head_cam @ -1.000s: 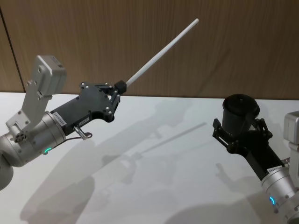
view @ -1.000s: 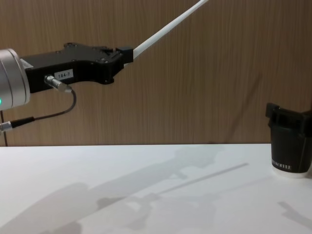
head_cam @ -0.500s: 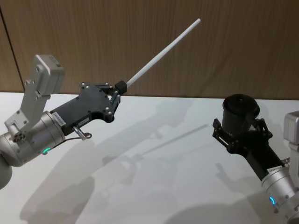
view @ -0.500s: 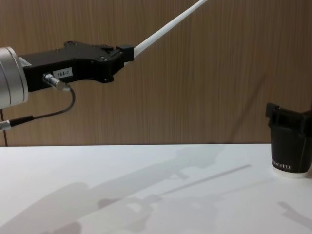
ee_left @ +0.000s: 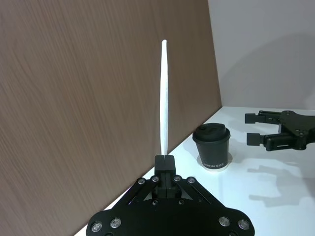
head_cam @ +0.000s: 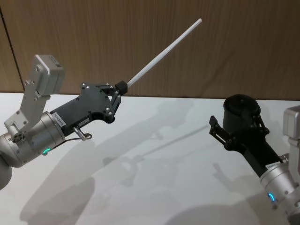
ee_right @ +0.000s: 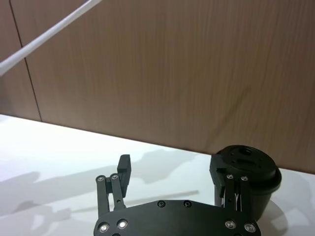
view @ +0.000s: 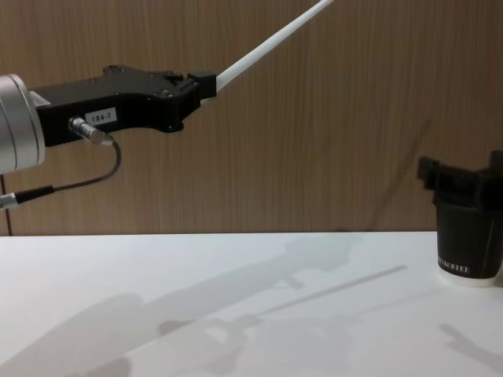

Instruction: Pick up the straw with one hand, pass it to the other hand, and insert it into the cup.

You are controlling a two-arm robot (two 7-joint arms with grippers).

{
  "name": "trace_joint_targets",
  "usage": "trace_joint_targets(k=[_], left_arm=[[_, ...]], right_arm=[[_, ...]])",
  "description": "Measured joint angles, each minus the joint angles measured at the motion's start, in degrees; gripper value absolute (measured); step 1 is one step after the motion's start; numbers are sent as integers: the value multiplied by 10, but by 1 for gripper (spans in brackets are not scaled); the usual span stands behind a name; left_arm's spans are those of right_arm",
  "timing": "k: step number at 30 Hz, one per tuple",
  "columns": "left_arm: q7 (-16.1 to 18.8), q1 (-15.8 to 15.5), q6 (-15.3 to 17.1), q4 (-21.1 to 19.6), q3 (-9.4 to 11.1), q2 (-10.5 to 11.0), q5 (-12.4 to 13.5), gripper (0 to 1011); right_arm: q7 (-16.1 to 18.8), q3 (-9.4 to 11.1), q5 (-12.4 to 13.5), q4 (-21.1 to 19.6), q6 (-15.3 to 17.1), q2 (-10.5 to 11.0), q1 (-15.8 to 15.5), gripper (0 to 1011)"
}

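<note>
My left gripper (head_cam: 121, 87) is raised over the table's left side, shut on the lower end of the straw (head_cam: 164, 51). The long white straw slants up and to the right in front of the wooden wall. The black lidded cup (head_cam: 241, 110) stands upright on the white table (head_cam: 154, 187) at the right. My right gripper (head_cam: 234, 123) hovers open just in front of the cup, holding nothing. In the left wrist view this right gripper (ee_left: 252, 128) is clear of the cup (ee_left: 212, 147). In the right wrist view the cup (ee_right: 246, 160) sits behind one finger (ee_right: 221, 177).
A wood-panelled wall (view: 330, 157) runs along the table's far edge. A thin dark cable (view: 86, 184) hangs from the left gripper's silver plug. The white tabletop stretches bare between the two arms.
The right gripper has shifted slightly left and up. The left gripper and the straw have barely moved.
</note>
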Motion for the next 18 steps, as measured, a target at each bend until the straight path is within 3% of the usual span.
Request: trace_joint_targets(k=[6, 18], left_arm=[[0, 0, 0, 0, 0, 0, 0, 0], [-1, 0, 0, 0, 0, 1, -1, 0]], right_arm=[[19, 5, 24, -7, 19, -4, 10, 1001], [56, 28, 106, -22, 90, -10, 34, 1001]])
